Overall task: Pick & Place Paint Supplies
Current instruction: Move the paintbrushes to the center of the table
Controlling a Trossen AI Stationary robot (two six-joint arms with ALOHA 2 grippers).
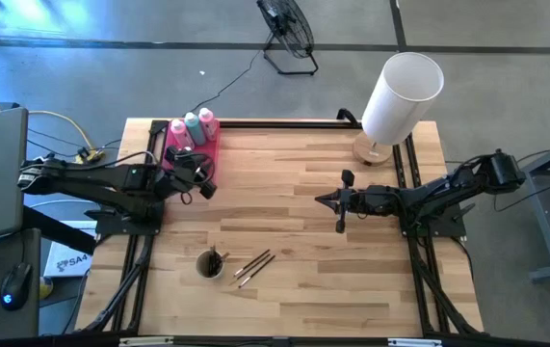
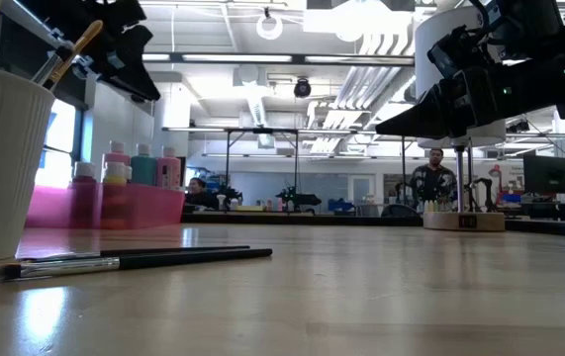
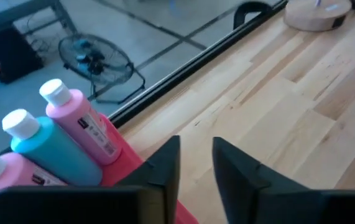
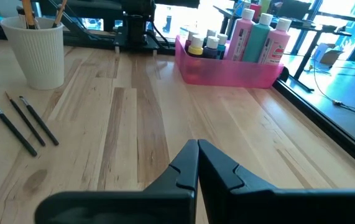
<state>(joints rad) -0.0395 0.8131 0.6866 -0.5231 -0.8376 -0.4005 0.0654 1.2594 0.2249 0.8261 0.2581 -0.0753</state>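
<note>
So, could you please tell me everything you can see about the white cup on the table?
The white cup is a ribbed, slightly tapered cup that looks like plastic or paper. It stands upright on the wooden table near the front edge, toward the left arm's side. Several brushes with light wooden handles stand inside it, leaning on the rim. Beside it a few dark-handled brushes lie flat on the wood; whether they touch it cannot be told. Neither gripper is near it.

Several bottles (image 1: 191,128) stand in the tray (image 1: 180,154); brushes (image 1: 253,267) lie beside the cup (image 1: 209,264).
</note>
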